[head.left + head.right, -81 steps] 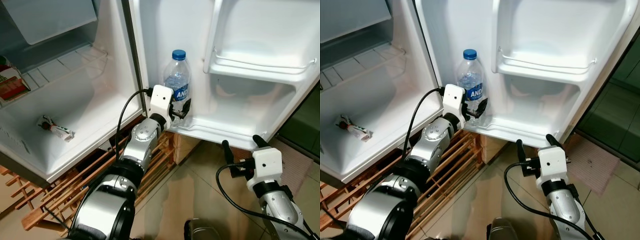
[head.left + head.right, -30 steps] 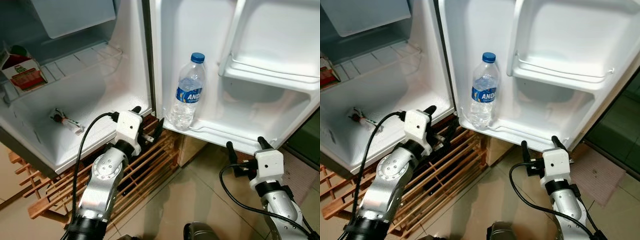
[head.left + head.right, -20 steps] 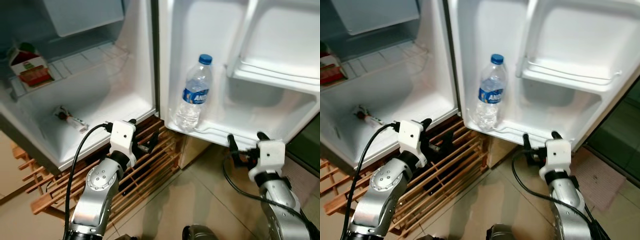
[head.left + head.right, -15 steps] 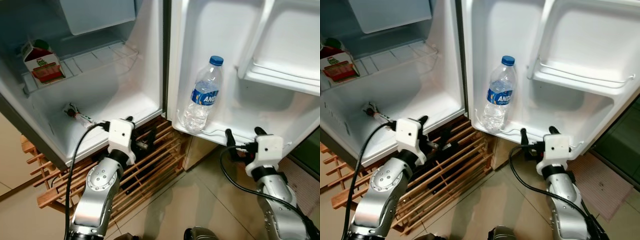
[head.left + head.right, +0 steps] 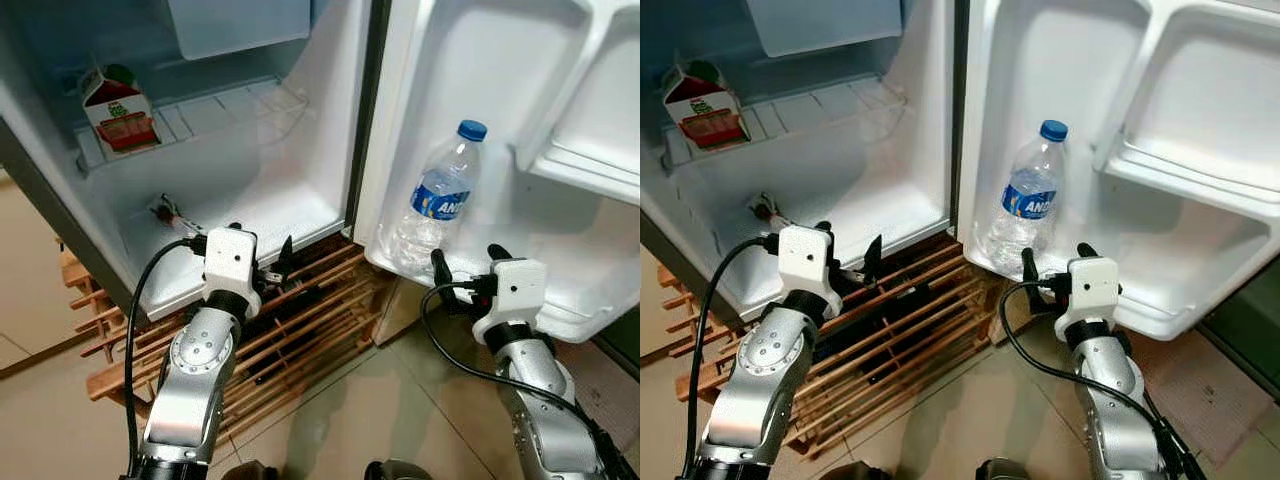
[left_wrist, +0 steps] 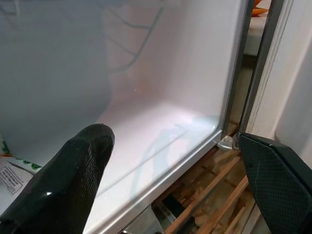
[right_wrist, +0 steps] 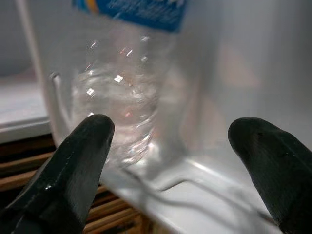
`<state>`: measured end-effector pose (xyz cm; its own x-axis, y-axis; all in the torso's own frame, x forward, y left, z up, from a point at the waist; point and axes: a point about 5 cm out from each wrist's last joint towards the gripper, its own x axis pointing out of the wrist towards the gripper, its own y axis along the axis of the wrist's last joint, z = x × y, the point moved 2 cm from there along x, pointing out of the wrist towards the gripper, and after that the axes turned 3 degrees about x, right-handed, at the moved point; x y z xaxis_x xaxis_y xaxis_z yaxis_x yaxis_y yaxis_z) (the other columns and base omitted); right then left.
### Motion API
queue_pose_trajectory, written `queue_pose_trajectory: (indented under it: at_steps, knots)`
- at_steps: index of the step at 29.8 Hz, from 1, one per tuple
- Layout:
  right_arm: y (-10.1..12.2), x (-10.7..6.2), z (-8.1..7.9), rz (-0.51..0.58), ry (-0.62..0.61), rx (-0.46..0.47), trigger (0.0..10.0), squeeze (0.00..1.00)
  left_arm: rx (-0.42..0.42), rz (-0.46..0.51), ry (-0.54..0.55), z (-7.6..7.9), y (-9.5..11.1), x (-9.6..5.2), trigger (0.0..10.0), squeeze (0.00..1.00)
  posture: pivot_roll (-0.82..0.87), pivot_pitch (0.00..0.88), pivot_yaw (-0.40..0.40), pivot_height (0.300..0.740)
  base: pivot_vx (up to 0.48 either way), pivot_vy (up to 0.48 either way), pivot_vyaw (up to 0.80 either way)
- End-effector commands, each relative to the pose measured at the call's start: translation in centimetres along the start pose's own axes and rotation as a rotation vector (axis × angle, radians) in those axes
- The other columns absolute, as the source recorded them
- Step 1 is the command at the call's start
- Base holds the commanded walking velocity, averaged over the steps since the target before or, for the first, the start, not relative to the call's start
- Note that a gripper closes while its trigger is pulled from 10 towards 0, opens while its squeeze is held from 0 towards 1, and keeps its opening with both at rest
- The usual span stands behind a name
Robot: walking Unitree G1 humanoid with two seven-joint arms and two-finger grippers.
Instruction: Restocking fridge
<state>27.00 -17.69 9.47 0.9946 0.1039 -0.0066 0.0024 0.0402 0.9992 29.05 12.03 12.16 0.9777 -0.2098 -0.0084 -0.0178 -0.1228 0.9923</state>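
Note:
A clear water bottle [image 5: 440, 205] with a blue cap and blue label stands upright in the bottom shelf of the open fridge door [image 5: 570, 318]. My right gripper [image 5: 467, 258] is open just in front of that shelf, beside the bottle's base and holding nothing; the bottle [image 7: 122, 92] lies ahead, nearer one finger, in the right wrist view. My left gripper [image 5: 262, 245] is open and empty at the front lip of the fridge compartment [image 6: 161, 126], well to the left of the bottle.
A milk carton [image 5: 115, 105] stands on the wire shelf inside the fridge. A small wrapped item [image 5: 170, 212] lies on the fridge floor. A wooden slatted rack [image 5: 310, 320] sits under the fridge. An upper door shelf [image 5: 590, 170] juts out at the right. Tiled floor lies below.
The view has swung left. My left gripper has left the bottle and drawn back to the fridge's front lip. My right gripper has risen towards the door shelf by the bottle.

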Motion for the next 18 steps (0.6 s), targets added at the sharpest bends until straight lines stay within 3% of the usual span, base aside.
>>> queue_pose_trajectory:
  at_steps: [1, 11, 18]
  knots:
    - [0.7, 0.0, 0.1, 0.027, -0.010, -0.018, 10.0, 0.00, 0.002, 0.004, -0.001, 0.2, 0.2, 0.1, 10.0, 0.00, -0.08, 0.050, -0.036, 0.726, 0.000, 0.000, 0.00]
    - [0.8, 0.1, -0.1, 0.033, -0.013, -0.016, 10.0, 0.00, 0.007, 0.019, -0.008, 0.2, 0.9, 1.5, 10.0, 0.00, -0.07, 0.042, -0.028, 0.726, 0.000, 0.000, 0.00]
    - [0.8, -0.2, -0.3, 0.030, -0.013, -0.018, 10.0, 0.00, 0.005, 0.021, -0.013, 0.2, 0.9, 1.6, 10.0, 0.00, -0.07, 0.043, -0.023, 0.726, 0.000, 0.000, 0.00]
